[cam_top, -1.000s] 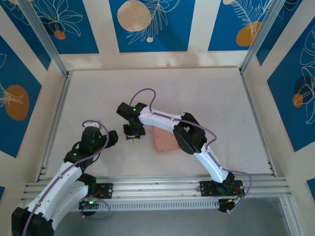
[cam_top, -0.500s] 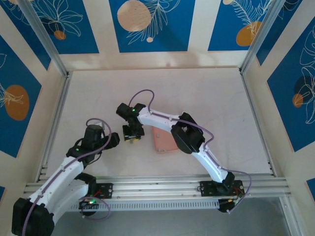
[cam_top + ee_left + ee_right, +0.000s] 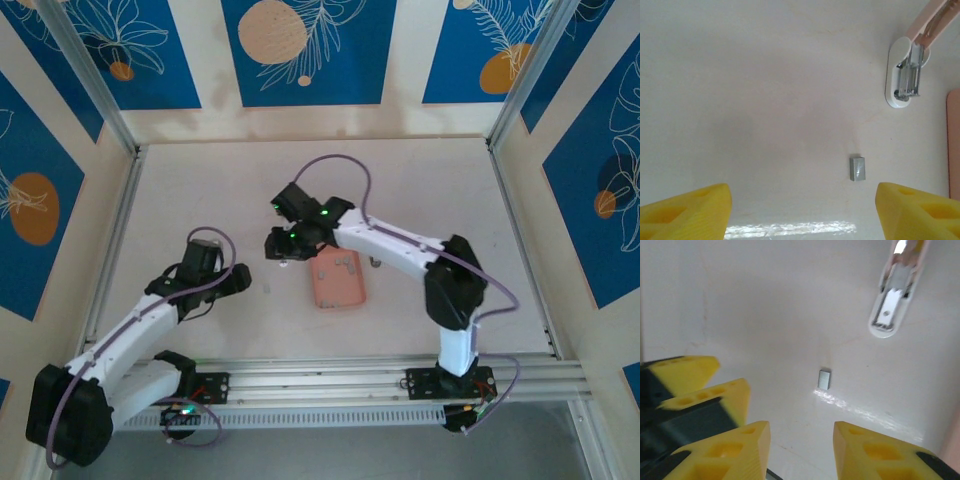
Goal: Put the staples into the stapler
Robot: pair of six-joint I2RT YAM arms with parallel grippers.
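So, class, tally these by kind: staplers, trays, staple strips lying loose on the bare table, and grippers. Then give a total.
Stapler: 1
Salmon-pink tray: 1
Loose staple strip on the bare table: 1
Grippers: 2, the left gripper and the right gripper
Total: 5

– overhead?
– high, behind the near edge of the table (image 3: 420, 190), looking down on all of it.
– wrists?
– both close above it, facing down; sharing one staple strip (image 3: 857, 168) (image 3: 824, 379) and the stapler (image 3: 900, 82) (image 3: 890, 310).
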